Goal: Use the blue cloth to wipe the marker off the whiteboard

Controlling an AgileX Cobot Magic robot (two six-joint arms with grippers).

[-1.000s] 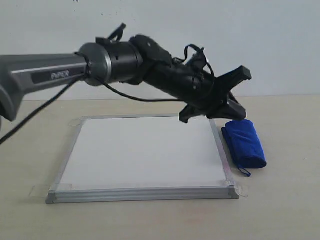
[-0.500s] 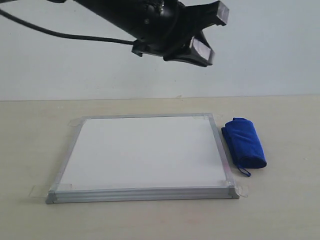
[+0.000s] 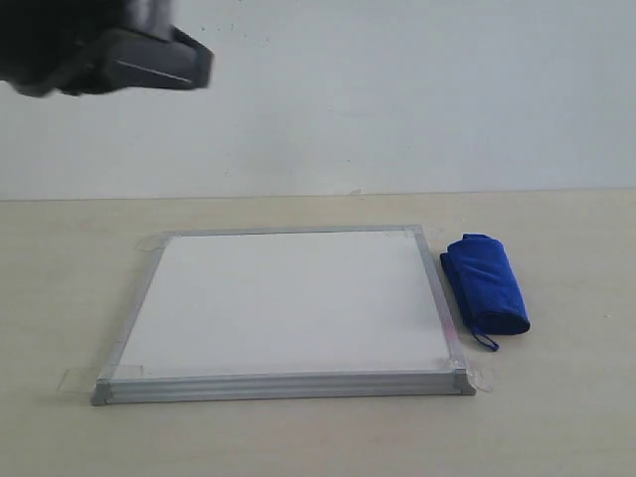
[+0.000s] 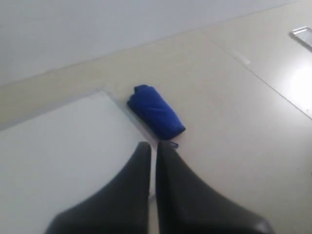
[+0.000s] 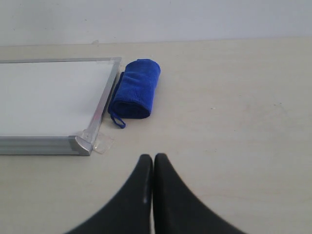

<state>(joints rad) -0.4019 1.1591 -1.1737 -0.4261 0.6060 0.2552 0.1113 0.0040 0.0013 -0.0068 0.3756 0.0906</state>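
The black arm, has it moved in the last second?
Yes. The left arm has lifted and swung left, from just above the whiteboard's far right corner beside the blue cloth to the exterior view's top left.

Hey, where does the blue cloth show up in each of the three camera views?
Exterior view: the blue cloth lies right of the whiteboard, alongside its frame.
Left wrist view: the cloth lies just beyond the shut left gripper, beside the board's edge.
Right wrist view: the cloth lies beyond the shut right gripper, alongside the frame.
Shared landmark: the whiteboard's frame edge next to the cloth.
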